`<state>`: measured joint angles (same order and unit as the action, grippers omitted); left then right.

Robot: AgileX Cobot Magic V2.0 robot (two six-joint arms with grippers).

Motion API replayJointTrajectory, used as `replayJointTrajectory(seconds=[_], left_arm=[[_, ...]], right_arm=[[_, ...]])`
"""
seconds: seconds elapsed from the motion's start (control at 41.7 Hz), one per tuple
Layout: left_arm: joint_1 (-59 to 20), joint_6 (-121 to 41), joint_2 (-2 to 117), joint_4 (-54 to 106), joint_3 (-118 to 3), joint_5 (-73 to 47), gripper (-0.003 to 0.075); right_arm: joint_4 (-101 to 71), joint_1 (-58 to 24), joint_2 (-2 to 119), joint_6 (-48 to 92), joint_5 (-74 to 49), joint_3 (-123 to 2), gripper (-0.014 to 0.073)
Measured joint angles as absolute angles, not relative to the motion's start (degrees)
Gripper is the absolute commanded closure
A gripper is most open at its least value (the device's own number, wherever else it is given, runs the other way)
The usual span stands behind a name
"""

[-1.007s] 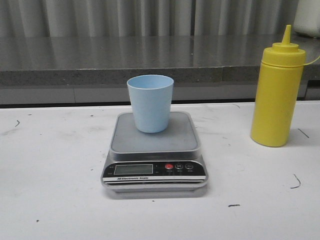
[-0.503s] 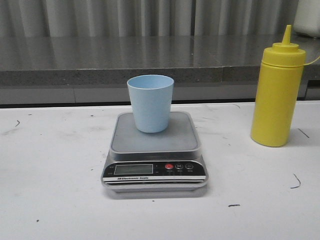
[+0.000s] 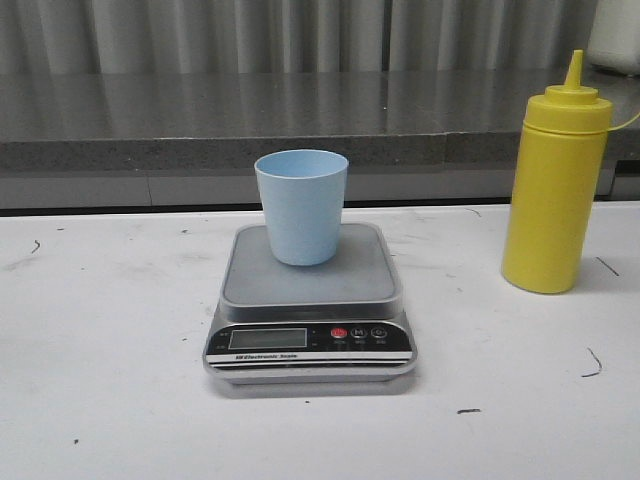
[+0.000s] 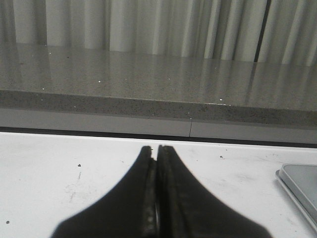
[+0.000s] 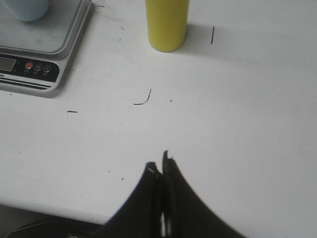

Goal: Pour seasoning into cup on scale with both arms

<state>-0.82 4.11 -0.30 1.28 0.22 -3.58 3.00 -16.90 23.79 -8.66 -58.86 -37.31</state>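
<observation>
The pale blue cup (image 3: 301, 206) stands upright on the grey platform of the scale (image 3: 309, 300) at the table's middle. The yellow seasoning bottle (image 3: 555, 185) stands upright to the right of the scale, nozzle up. No arm shows in the front view. In the left wrist view my left gripper (image 4: 154, 148) is shut and empty, well above the white table, with a corner of the scale (image 4: 299, 186) off to one side. In the right wrist view my right gripper (image 5: 159, 161) is shut and empty near the table's front edge, well short of the seasoning bottle (image 5: 167, 25) and the scale (image 5: 42, 49).
A grey stone ledge (image 3: 300, 125) runs behind the white table (image 3: 110, 330), with a ribbed curtain above it. Small black marks dot the tabletop. A white object (image 3: 615, 35) stands on the ledge at the far right.
</observation>
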Motion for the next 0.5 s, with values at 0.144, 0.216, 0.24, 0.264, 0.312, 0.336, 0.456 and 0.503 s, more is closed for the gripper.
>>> replayJointTrajectory(seconds=[0.144,0.216,0.24,0.264,0.312,0.336,0.456,0.503], left_arm=[[-0.8,4.1,-0.3,1.3,0.2,-3.6,0.074],[-0.8,4.1,-0.3,1.3,0.2,-3.6,0.074],[-0.8,4.1,-0.3,1.3,0.2,-3.6,0.074],[-0.8,4.1,-0.3,1.3,0.2,-3.6,0.074],[-0.8,4.1,-0.3,1.3,0.2,-3.6,0.074],[-0.8,4.1,-0.3,1.3,0.2,-3.6,0.074],[-0.8,4.1,-0.3,1.3,0.2,-3.6,0.074],[-0.8,4.1,-0.3,1.3,0.2,-3.6,0.074]], right_arm=[[3.0,-16.9,23.8,-8.7,-58.9,-37.3,0.0716],[3.0,-16.9,23.8,-8.7,-58.9,-37.3,0.0716],[3.0,-16.9,23.8,-8.7,-58.9,-37.3,0.0716],[3.0,-16.9,23.8,-8.7,-58.9,-37.3,0.0716],[3.0,-16.9,23.8,-8.7,-58.9,-37.3,0.0716],[3.0,-16.9,23.8,-8.7,-58.9,-37.3,0.0716],[3.9,-16.4,22.4,-8.7,-58.3,-37.0,0.071],[4.0,-15.8,21.3,-7.8,-56.8,-36.1,0.071]])
